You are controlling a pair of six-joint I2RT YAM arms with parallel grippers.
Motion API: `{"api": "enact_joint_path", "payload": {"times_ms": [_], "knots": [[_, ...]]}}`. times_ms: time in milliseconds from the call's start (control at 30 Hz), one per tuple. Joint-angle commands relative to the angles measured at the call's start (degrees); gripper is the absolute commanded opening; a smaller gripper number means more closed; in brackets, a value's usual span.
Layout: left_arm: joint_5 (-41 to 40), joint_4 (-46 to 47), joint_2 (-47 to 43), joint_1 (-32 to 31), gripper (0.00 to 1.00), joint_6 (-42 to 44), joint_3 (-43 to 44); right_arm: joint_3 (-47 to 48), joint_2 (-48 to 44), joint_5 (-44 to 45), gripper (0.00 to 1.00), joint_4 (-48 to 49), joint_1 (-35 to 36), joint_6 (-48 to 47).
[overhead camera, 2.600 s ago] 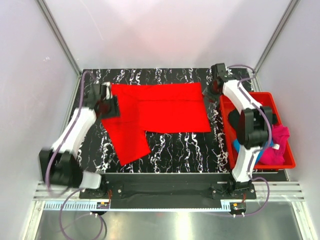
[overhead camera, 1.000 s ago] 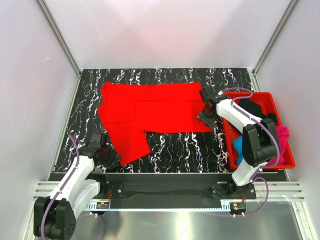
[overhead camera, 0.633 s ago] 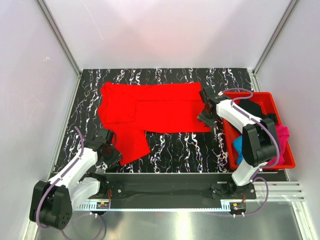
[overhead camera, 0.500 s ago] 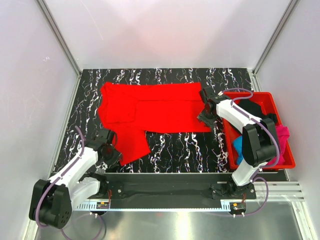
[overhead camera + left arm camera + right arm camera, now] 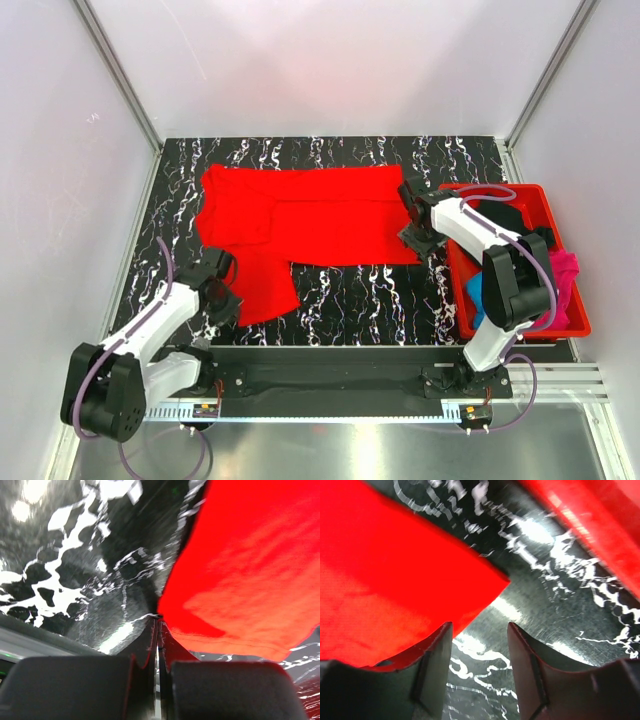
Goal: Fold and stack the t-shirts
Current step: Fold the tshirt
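Observation:
A bright red t-shirt point(image 5: 320, 225) lies spread flat on the black marbled table point(image 5: 360, 295), one flap reaching toward the near left. My left gripper point(image 5: 226, 295) sits at that flap's near-left corner. In the left wrist view its jaws point(image 5: 158, 617) are shut, and the corner of the red cloth point(image 5: 240, 570) runs into the tips. My right gripper point(image 5: 413, 238) is at the shirt's near-right corner. Its fingers point(image 5: 477, 630) stand open just above the table, and the red corner point(image 5: 385, 570) lies ahead, by the left finger. Black point(image 5: 508, 214), blue point(image 5: 478, 290) and magenta point(image 5: 562, 290) t-shirts lie bunched in the bin.
A rigid red plastic bin point(image 5: 520, 331) stands at the table's right edge, close behind my right arm; its wall shows in the right wrist view point(image 5: 600, 525). White walls and metal posts enclose the table on three sides.
My left arm barely moved at the shirt's flap corner and its jaws closed there. My right gripper opened wider at the near-right corner. The flap's near edge has shifted a little away from the table's near edge.

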Motion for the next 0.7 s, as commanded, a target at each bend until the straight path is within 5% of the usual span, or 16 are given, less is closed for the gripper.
{"api": "enact_joint_path", "payload": {"times_ms": [0,667], "knots": [[-4.0,0.6,-2.6,-0.2,0.00,3.5,4.3,0.4,-0.1,7.2,0.56,-2.5,0.2,5.8],[-3.9,0.4,-10.5,-0.2,0.00,6.1,5.8,-4.6,5.9,7.0,0.49,5.1,-3.0,8.2]]}}
